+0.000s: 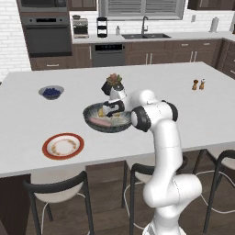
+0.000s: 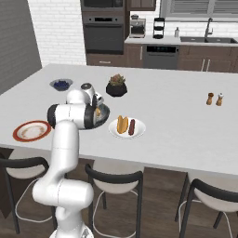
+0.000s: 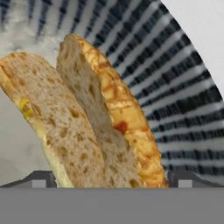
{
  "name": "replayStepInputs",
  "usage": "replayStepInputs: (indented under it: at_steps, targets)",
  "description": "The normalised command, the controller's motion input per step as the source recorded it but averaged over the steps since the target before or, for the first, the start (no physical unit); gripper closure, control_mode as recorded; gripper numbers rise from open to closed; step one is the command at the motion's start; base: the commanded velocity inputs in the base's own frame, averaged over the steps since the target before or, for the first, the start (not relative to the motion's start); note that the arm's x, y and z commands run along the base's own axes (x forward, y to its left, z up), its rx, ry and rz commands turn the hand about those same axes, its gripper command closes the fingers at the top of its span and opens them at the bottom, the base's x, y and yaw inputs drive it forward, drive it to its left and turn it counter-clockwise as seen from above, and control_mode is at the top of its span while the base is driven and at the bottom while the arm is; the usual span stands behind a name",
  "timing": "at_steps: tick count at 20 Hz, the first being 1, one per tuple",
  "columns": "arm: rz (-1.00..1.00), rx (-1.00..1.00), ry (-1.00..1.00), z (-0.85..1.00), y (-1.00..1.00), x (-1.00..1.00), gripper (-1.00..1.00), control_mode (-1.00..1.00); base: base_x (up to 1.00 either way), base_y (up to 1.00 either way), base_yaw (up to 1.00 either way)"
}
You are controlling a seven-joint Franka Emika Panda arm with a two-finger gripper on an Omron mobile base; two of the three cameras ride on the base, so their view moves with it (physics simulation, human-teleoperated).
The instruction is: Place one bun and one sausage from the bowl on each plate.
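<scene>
Gripper is lowered into the bowl, fingertips spread either side of the bun; whether they actually pinch it cannot be told. Sausage lies beside it in the bowl. White plate is served; red-rimmed plate awaits. Risk: the split bun could crumble or slip out if gripped off-centre.

The wide dark-grey bowl holds a split golden bun and pink sausage. A white plate carries bun and sausage; the red-rimmed plate lies bare.
</scene>
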Motion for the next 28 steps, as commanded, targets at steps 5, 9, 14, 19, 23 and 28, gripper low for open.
replayStepInputs:
  at_steps: [5, 9, 14, 19, 23, 28]
  targets:
    - [0.03, 0.0, 0.06, -0.1, 0.0, 0.0, 1.0, -1.0, 0.0, 0.0, 0.0]
    - [0.01, 0.0, 0.03, 0.0, 0.0, 0.0, 1.0, -1.0, 0.0, 0.0, 0.0]
    - [0.02, 0.0, -0.02, 0.42, 0.0, -0.5, 1.0, -1.0, 0.0, 0.0, 0.0]
    - [0.0, 0.02, -0.09, 0.89, 0.0, -0.96, 1.0, -1.0, 0.0, 0.0, 0.0]
    - [-0.01, 0.1, -0.04, 0.47, 0.19, -1.0, 1.0, -1.0, 0.0, 0.0, 0.0]
    - [-0.07, 0.11, -0.02, 0.49, 0.68, -1.0, 1.0, -1.0, 0.0, 0.0, 0.0]
